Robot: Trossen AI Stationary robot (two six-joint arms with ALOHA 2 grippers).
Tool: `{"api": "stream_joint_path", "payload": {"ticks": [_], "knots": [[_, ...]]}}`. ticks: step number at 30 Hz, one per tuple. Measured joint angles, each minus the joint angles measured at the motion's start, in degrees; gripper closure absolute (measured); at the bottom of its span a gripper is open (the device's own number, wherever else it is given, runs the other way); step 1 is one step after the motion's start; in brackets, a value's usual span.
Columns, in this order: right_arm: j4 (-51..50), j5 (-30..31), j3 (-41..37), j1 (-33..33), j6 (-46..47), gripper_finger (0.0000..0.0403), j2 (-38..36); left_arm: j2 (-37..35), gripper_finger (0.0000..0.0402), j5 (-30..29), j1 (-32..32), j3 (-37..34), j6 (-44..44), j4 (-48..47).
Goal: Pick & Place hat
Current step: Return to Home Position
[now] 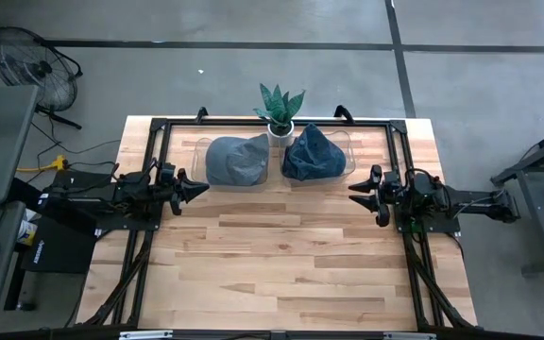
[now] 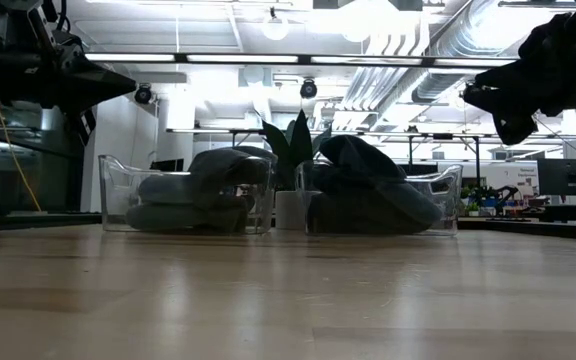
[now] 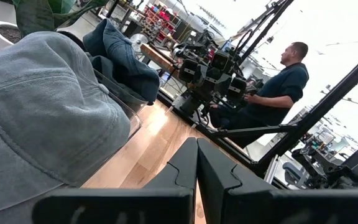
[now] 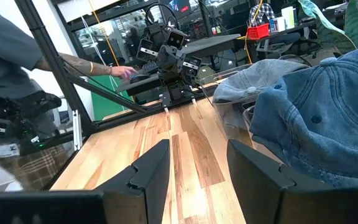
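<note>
A grey cap (image 1: pixel 237 159) lies piled in a clear bin (image 2: pixel 183 195) at the table's far edge. A dark blue denim hat (image 1: pixel 313 154) fills a second clear bin (image 2: pixel 383 205) to its right. My left gripper (image 1: pixel 199 187) hovers shut above the table, just left of and nearer than the grey cap (image 3: pixel 42 118). My right gripper (image 1: pixel 357 192) hovers open, right of and nearer than the denim hat (image 4: pixel 319 118). Both are raised off the wood.
A potted plant (image 1: pixel 280 109) stands between the two bins at the far edge. Black frame rails (image 1: pixel 149 170) run along the table's left and right sides. Bare wooden tabletop (image 1: pixel 281 255) stretches toward the near edge. A person (image 3: pixel 278 87) sits beyond the table.
</note>
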Motion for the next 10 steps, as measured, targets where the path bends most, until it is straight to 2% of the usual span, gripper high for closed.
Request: {"api": "stream_joint_path", "payload": {"ticks": [10], "knots": [[0.0, 0.0, 0.0, 0.0, 0.0, 0.0246, 0.0, 0.0, 0.0401, 0.0, 0.0, 0.0, 0.0, 0.0]]}}
